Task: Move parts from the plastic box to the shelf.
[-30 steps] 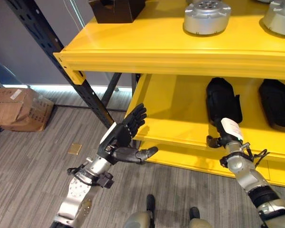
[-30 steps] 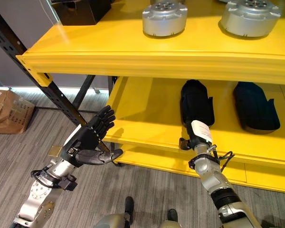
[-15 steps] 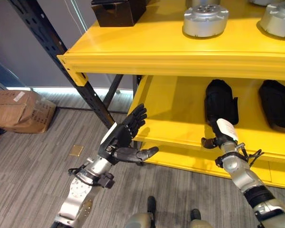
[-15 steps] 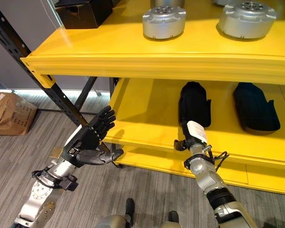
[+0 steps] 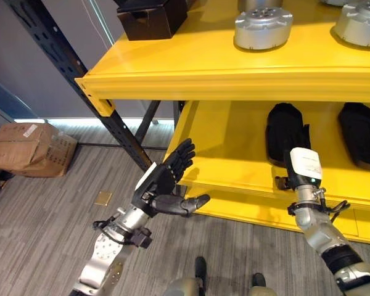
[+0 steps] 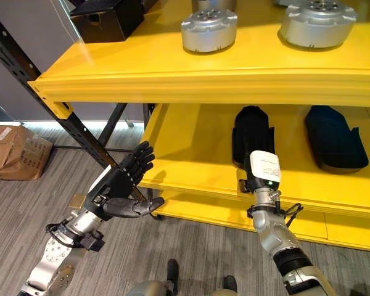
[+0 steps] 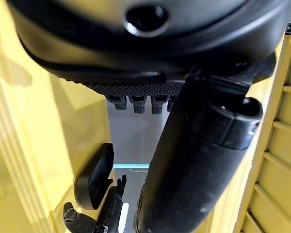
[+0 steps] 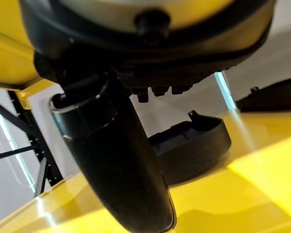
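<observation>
The yellow shelf [image 5: 234,68] is seen from above and in front, carried on a dark perforated upright [image 5: 80,80]. Two round silver parts are set on the upper level, one [image 5: 263,26] near the middle and one [image 5: 359,23] toward the right edge, well apart from each other; a black box [image 5: 152,18] stands at the upper level's left end. Two black moulded parts are laid on the lower level [image 5: 234,154], side by side but apart: one [image 5: 286,131] nearer the middle and one [image 5: 361,132] further right.

The left hand [image 5: 163,185] is held in the air before the left front corner of the lower level, with its fingers [image 5: 182,157] straight and spread and its thumb [image 5: 185,204] stretched out sideways (nothing is held). In the left wrist view the same straight fingers [image 7: 136,102] are shown past the palm.

The right hand [image 5: 298,176] is placed at the front edge of the lower level, just before the nearer black moulded part, its back bearing a white label [image 5: 306,163]. In the right wrist view the thumb [image 8: 111,165] and the fingertips [image 8: 160,91] are seen extended, with that black part [image 8: 189,145] lying on the yellow surface beyond them, apart from the hand.

A cardboard box [image 5: 32,148] is seen on the grey floor [image 5: 43,228] at the left.
</observation>
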Robot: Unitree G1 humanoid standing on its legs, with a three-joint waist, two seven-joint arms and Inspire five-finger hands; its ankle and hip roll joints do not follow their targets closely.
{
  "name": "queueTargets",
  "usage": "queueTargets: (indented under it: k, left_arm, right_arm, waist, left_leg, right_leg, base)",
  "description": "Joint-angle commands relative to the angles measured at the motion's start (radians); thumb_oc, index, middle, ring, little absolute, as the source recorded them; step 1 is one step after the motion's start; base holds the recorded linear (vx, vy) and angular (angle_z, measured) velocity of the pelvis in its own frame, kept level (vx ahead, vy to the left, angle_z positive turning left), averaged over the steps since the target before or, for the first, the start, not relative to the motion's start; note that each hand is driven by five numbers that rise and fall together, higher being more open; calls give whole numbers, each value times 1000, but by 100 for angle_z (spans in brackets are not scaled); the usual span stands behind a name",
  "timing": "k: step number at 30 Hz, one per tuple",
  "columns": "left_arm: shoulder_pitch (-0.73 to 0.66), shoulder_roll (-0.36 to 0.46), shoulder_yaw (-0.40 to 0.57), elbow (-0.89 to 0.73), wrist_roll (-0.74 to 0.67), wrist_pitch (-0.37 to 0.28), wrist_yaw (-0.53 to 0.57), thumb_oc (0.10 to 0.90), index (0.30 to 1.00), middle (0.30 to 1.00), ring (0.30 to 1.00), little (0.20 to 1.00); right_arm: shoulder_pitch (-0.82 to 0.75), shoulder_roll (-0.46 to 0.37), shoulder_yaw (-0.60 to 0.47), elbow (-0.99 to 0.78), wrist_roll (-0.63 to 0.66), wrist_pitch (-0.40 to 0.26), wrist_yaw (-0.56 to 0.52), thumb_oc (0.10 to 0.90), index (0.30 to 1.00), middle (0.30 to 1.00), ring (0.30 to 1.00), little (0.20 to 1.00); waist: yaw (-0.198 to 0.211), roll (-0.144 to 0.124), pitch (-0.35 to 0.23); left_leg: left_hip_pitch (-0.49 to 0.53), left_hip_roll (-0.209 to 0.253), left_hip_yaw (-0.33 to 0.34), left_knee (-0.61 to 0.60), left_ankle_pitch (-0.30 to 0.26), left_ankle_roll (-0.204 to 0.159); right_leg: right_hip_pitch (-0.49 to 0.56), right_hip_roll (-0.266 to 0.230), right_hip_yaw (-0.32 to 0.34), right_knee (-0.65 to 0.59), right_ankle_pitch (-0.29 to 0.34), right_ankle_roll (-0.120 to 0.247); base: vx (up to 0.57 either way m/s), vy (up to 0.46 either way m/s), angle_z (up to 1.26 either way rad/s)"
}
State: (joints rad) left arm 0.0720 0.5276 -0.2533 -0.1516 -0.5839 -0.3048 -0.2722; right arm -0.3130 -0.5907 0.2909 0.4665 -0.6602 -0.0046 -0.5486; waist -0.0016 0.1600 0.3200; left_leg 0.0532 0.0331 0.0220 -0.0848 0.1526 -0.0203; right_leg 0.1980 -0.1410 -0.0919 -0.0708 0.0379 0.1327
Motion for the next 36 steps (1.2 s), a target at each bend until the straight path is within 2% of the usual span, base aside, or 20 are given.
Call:
queueTargets:
  k: [1,4,9,15,20,24,27,29,30,32,34,36]
  left_arm:
    - [-33,-3,9,-112,-41,-85,13,900,1000,1000,1000,1000]
    - [-29,-2,14,-117,-42,-83,16,900,1000,1000,1000,1000]
    - [-22,0,22,-118,-44,-83,11,900,1000,1000,1000,1000]
    - [-20,3,15,-123,-44,-88,8,900,1000,1000,1000,1000]
    - [-16,2,20,-130,-45,-98,16,900,1000,1000,1000,1000]
    - [20,-2,48,-140,-50,-117,31,900,1000,1000,1000,1000]
    - [41,-16,75,-138,-57,-125,30,900,1000,1000,1000,1000]
    - [44,-18,77,-137,-61,-125,28,900,1000,1000,1000,1000]
    - [50,-23,87,-138,-63,-125,22,900,1000,1000,1000,1000]
    - [47,-22,87,-135,-60,-130,22,900,1000,1000,1000,1000]
    - [43,-21,82,-132,-68,-122,12,900,1000,1000,1000,1000]
    - [28,-9,46,-124,-74,-126,-20,900,1000,1000,1000,1000]
  right_arm:
    - [-75,-45,-13,-118,-55,-102,-100,900,1000,1000,1000,1000]
    - [-66,-44,4,-136,-57,-133,-97,900,1000,1000,1000,1000]
    - [-49,-41,12,-156,-58,-139,-109,900,1000,1000,1000,1000]
    - [-31,-26,14,-184,-110,-152,-173,900,1000,1000,1000,1000]
    - [-12,-15,2,-226,-80,-179,-205,900,1000,1000,1000,1000]
    - [114,19,-58,-369,-95,-235,-253,900,1000,1000,1000,1000]
    - [211,49,-95,-500,-28,-258,-222,900,1000,1000,1000,1000]
    - [232,56,-102,-528,0,-266,-212,900,1000,1000,1000,1000]
    - [282,77,-123,-594,45,-290,-178,900,1000,1000,1000,1000]
    - [333,82,-133,-680,86,-282,-140,900,1000,1000,1000,1000]
    - [356,81,-139,-715,109,-266,-131,900,1000,1000,1000,1000]
    - [391,70,-140,-703,166,-229,-146,900,1000,1000,1000,1000]
  waist:
    - [18,-50,-92]
    - [19,-52,-94]
    - [20,-55,-97]
    - [19,-60,-100]
    - [12,-62,-99]
    - [-10,-72,-104]
    - [-34,-86,-113]
    - [-40,-89,-115]
    - [-56,-100,-118]
    - [-75,-112,-121]
    - [-83,-118,-125]
    - [-108,-135,-137]
  left_leg:
    - [41,-9,62,82,-151,-16]
    - [44,-9,60,82,-152,-16]
    - [46,-9,59,85,-156,-15]
    - [48,-9,59,83,-159,-12]
    - [54,-9,65,78,-161,-11]
    - [54,-3,79,75,-162,-11]
    - [63,-1,94,69,-168,-9]
    - [70,-2,96,66,-175,-9]
    - [71,-2,106,65,-180,-7]
    - [73,-2,117,63,-184,-4]
    - [74,-2,124,61,-187,-2]
    - [78,-4,151,55,-194,6]
  right_leg:
    - [-126,22,-25,150,-78,-58]
    - [-123,20,-27,149,-79,-58]
    - [-119,18,-28,150,-81,-57]
    - [-117,18,-28,148,-81,-55]
    - [-113,20,-22,140,-80,-55]
    - [-114,24,-9,130,-71,-51]
    - [-109,28,3,120,-68,-45]
    - [-104,28,6,119,-74,-42]
    - [-106,32,17,114,-70,-37]
    - [-109,37,33,110,-66,-31]
    - [-111,39,44,107,-62,-28]
    - [-113,43,68,87,-48,-18]
  base:
    - [0,0,0]
    - [0,0,0]
    - [0,0,0]
    - [0,0,0]
    - [-15,26,0]
    - [-37,63,-1]
    - [-39,71,-1]
    - [-25,60,-8]
    - [-55,79,-15]
    - [-65,109,-17]
    - [-51,112,-31]
    - [-66,230,-41]
